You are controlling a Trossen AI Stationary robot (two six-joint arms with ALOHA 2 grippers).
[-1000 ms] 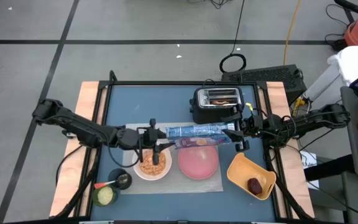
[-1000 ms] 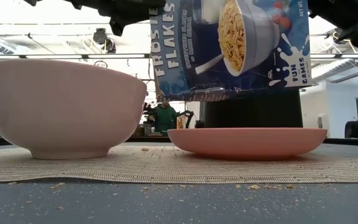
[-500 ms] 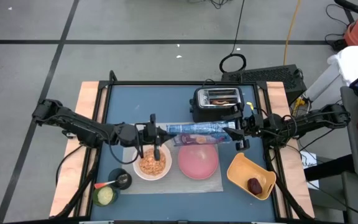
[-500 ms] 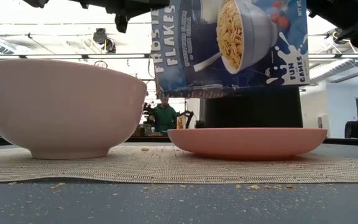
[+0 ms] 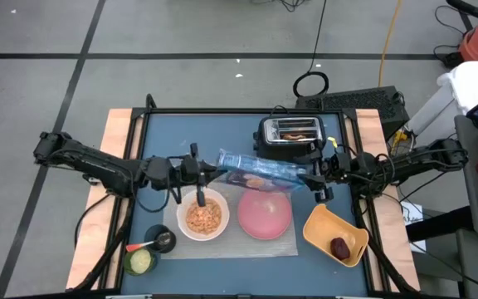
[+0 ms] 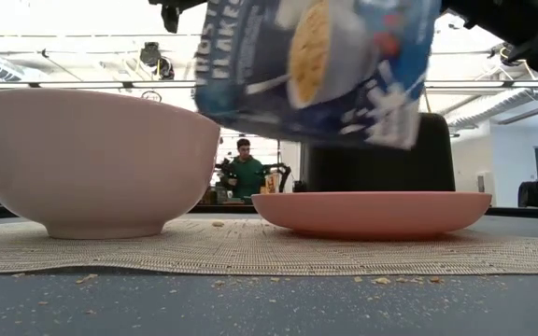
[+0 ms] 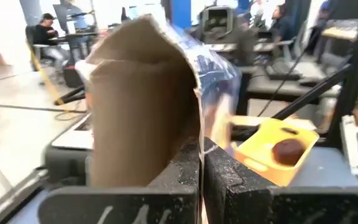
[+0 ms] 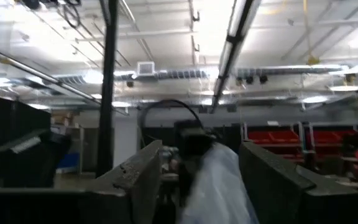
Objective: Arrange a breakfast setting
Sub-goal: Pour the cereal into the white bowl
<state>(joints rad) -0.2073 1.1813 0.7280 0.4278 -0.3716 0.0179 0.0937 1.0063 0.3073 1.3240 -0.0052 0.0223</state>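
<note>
1. On the grey mat (image 5: pixel 247 242), the white bowl (image 5: pixel 202 215) of cereal sits just beside the pink plate (image 5: pixel 265 215).
2. Above them hangs a tilted cereal box (image 5: pixel 260 168).
3. Left gripper (image 5: pixel 202 169) pinches one end; right gripper (image 5: pixel 312 176) clamps the other.
4. Behind stands the toaster (image 5: pixel 289 137).

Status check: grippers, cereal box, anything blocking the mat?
Left gripper and right gripper grip the cereal box ends, tilted above the pink plate. White bowl holds cereal. Mat unobstructed.
</note>
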